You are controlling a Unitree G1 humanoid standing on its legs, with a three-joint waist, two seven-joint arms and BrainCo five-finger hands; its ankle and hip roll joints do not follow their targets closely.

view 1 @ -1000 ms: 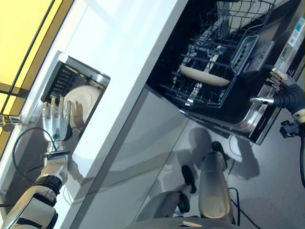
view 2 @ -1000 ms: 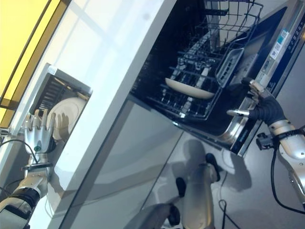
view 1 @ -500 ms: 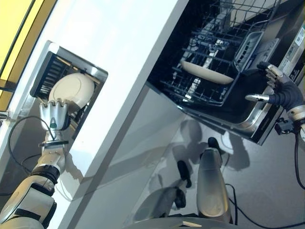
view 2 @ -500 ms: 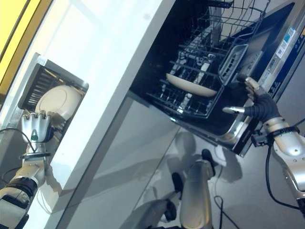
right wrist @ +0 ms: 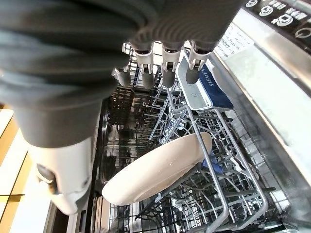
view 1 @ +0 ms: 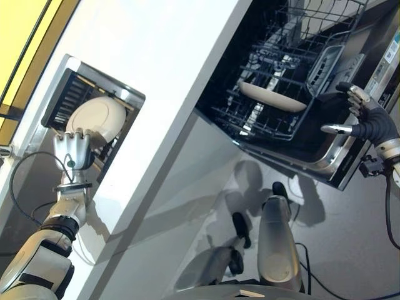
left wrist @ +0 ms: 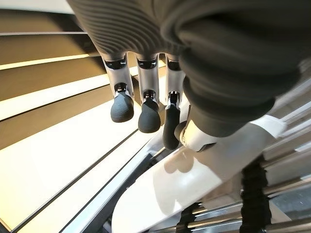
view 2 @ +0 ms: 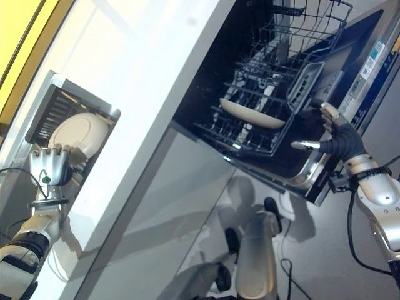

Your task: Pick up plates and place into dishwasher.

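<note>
White plate (view 1: 95, 117) standing in the drying rack (view 1: 74, 100) has the left robot hand (view 1: 74, 149) at its rim for lifting out, while the right robot hand (view 2: 334, 141) hangs relaxed beside the dishwasher (view 2: 275, 100), where another plate (right wrist: 160, 167) is slotted.

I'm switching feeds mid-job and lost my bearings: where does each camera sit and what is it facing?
Eye views: on the head, looking down; left hand on a plate in the sink rack, right hand by the open dishwasher.
Left wrist view: along the left hand at that plate.
Right wrist view: along the right hand at the racked plate, shared with the eye views.
</note>
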